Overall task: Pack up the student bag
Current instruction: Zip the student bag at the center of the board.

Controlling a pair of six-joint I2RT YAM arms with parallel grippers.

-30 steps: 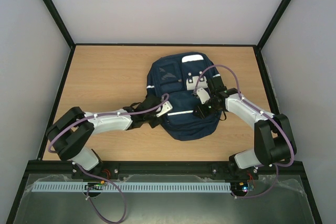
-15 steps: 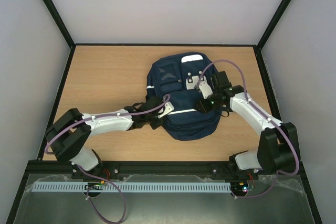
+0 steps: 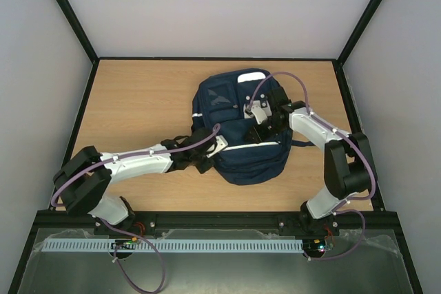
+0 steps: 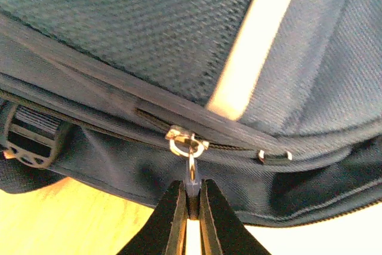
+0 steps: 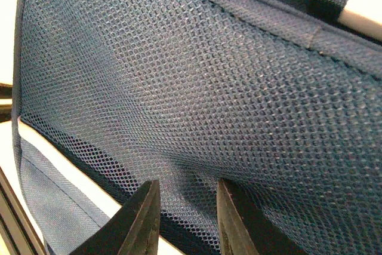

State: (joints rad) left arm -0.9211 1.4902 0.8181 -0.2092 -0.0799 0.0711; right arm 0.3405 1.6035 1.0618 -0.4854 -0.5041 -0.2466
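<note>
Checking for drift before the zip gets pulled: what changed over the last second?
The right gripper slid farther across the bag, toward the far side and slightly left; it now straddles the mesh. The left gripper stayed at the bag's near-left edge, pinching the zipper pull. Bag unmoved.

The left arm (image 3: pixel 138 163) lay low, its elbow folded out at the left and its forearm stretched to the right; the left gripper (image 4: pixel 191 194) had its jaws pressed together, pinching a zipper pull (image 4: pixel 191 168) at the tips; the right arm (image 3: pixel 313 127) stood with its elbow raised at the right, forearm angled leftward and away; the right gripper (image 5: pixel 186 188) pointed down, its fingers (image 5: pixel 143 213) apart with a clear gap between.
</note>
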